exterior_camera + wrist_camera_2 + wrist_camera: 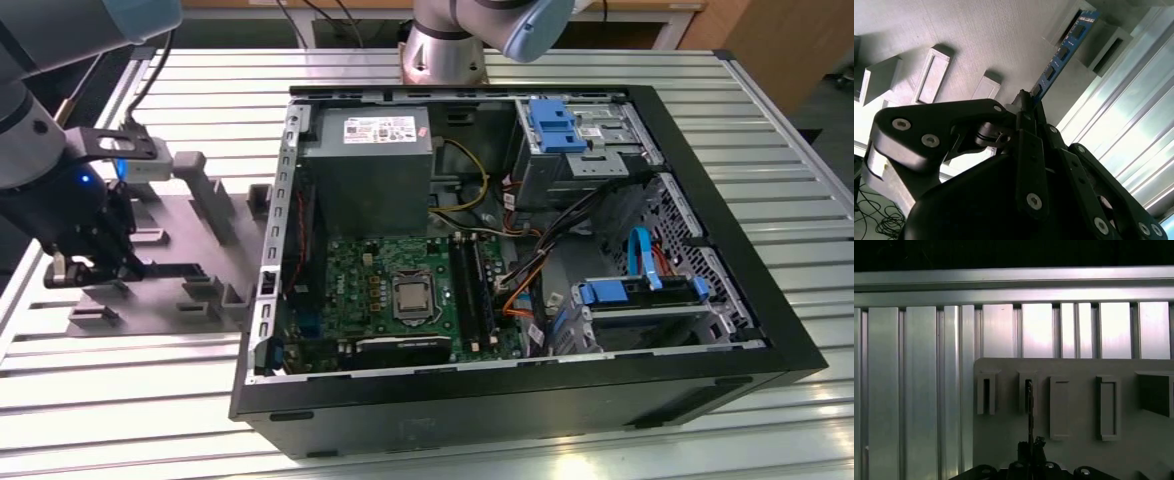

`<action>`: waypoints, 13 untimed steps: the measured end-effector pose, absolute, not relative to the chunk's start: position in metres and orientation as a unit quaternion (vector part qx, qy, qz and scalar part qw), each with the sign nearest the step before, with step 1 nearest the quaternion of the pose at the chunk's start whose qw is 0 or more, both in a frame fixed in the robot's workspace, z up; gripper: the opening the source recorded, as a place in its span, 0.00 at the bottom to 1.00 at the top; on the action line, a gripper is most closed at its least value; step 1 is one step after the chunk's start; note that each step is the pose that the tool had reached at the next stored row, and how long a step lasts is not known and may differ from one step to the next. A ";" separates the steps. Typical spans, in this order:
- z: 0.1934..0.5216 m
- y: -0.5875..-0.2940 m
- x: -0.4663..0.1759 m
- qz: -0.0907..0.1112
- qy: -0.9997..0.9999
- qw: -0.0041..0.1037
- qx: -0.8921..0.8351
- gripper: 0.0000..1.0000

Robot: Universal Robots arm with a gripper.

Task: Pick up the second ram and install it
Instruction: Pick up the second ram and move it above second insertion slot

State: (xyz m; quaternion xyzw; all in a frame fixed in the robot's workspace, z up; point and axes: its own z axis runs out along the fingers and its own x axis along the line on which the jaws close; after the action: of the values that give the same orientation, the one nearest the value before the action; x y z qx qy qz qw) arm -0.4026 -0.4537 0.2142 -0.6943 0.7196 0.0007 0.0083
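Closest to the lens in the second wrist view: black linkage of the pincer (1026,102), jaws clamped narrow on one end of the second ram (1060,56) — blue board with a row of black chips, running away from the jaws at a slant over the grey holder block (979,40). In the first wrist view the second ram (1030,410) is edge-on, a thin dark line from the pincer (1030,452) to a narrow slot (1023,395) in the holder block (1079,450). Can't tell if the far end is seated in that slot or just clear of it. The ribbed aluminium counter (904,390) lies beyond the block. In the exterior view the pincer (83,272) is down over the holder block (167,250) at the exterior view's left, well apart from the open PC case (534,405). Inside the case are a green motherboard (360,270) with long black sockets (470,290) and a grey power supply (374,170) next to the board. Case and block both rest on the counter (134,400).
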 end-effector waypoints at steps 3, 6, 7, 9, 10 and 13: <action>0.215 -0.454 -0.403 0.001 0.720 0.008 -0.694 0.14; 0.216 -0.454 -0.403 0.001 0.720 0.008 -0.694 0.14; 0.216 -0.454 -0.403 0.001 0.720 0.008 -0.694 0.14; 0.217 -0.454 -0.403 0.001 0.720 0.008 -0.694 0.14; 0.217 -0.454 -0.403 0.001 0.720 0.008 -0.694 0.14; 0.218 -0.454 -0.403 0.001 0.720 0.008 -0.694 0.14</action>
State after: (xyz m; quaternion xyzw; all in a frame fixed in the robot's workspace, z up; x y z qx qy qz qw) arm -0.4026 -0.4537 0.2178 -0.6943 0.7196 0.0007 0.0084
